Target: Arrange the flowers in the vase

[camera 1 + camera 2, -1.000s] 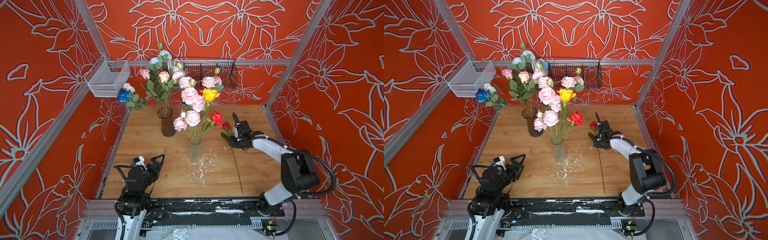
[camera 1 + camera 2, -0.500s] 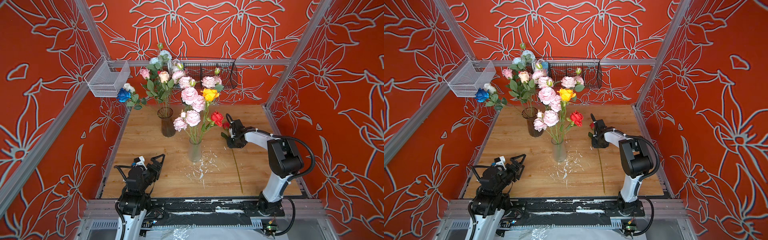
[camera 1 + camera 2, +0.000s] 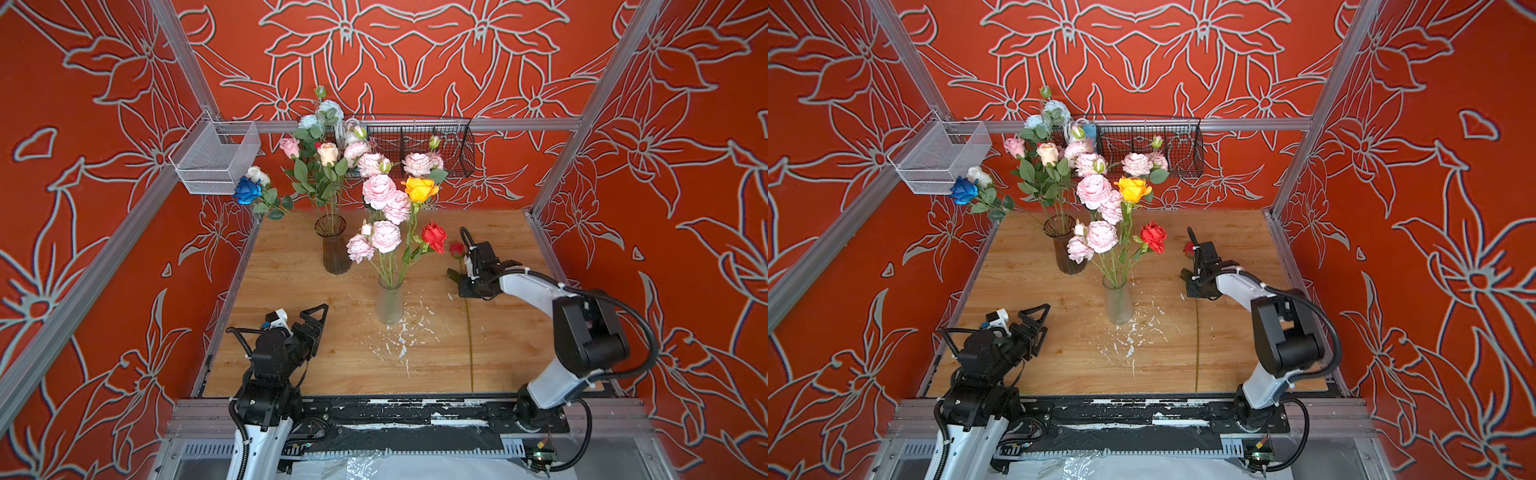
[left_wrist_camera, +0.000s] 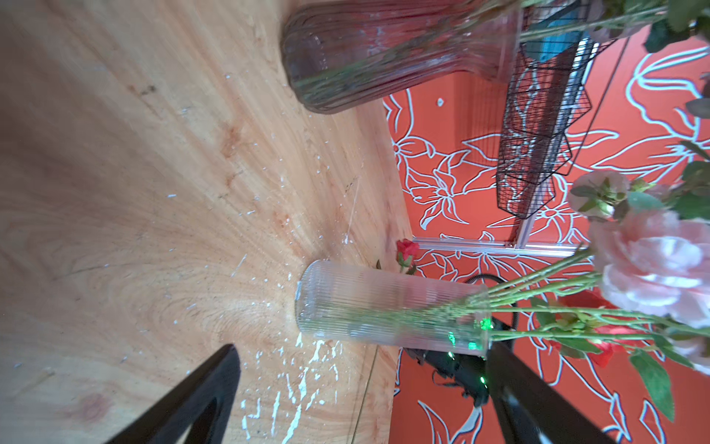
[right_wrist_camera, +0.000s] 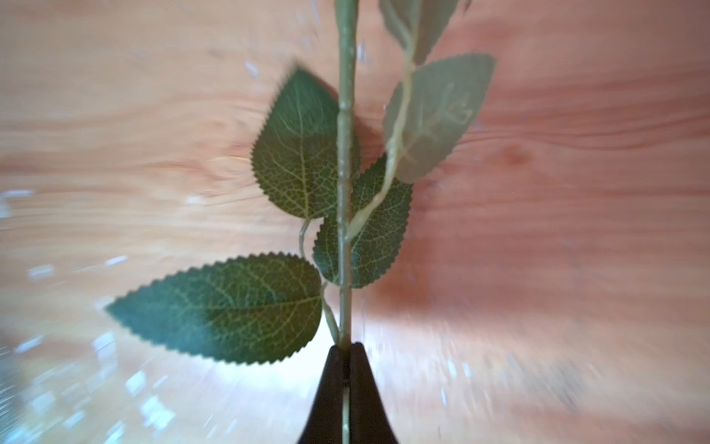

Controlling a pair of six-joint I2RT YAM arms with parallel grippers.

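I have the right gripper (image 5: 349, 348) pinched shut on the green stem (image 5: 344, 192) of the loose red rose (image 3: 457, 249). The wrist view shows the stem clamped between the closed jaws, with leaves just ahead of them. The bud sits just beyond the gripper, and the long stem lies on the wooden table (image 3: 291, 353) on its near side.

I take this as the pick-up step. Next I expect to lift, tip the cut end downward and carry it to the clear vase (image 3: 390, 305) off to the gripper's left, threading between the stems standing there. My left gripper (image 3: 319, 322) is spread wide and empty, well apart.
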